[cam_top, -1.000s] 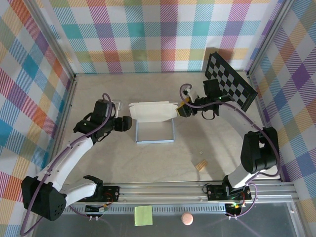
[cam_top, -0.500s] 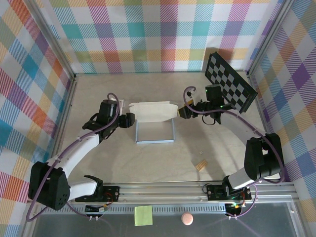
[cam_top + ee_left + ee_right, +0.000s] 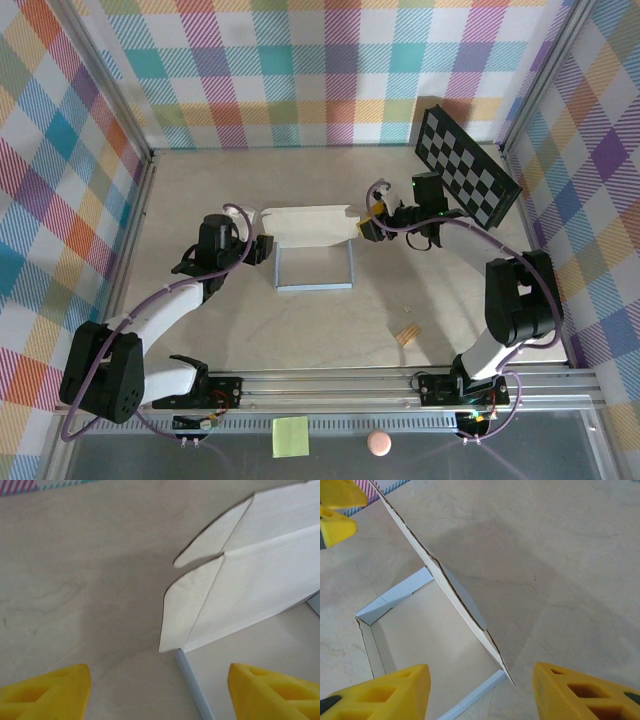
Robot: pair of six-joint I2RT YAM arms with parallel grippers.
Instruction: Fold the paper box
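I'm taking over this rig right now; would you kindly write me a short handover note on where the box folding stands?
Left gripper: open, empty, at the left end of the paper box, close to its side flap, not touching.
Right gripper: open, empty, at the box's right end.
Box: tray walls up, lid panel standing raised along the far side.
Done: tray formed.
Left: probably tuck the lid's side flaps in and bring the lid down shut.
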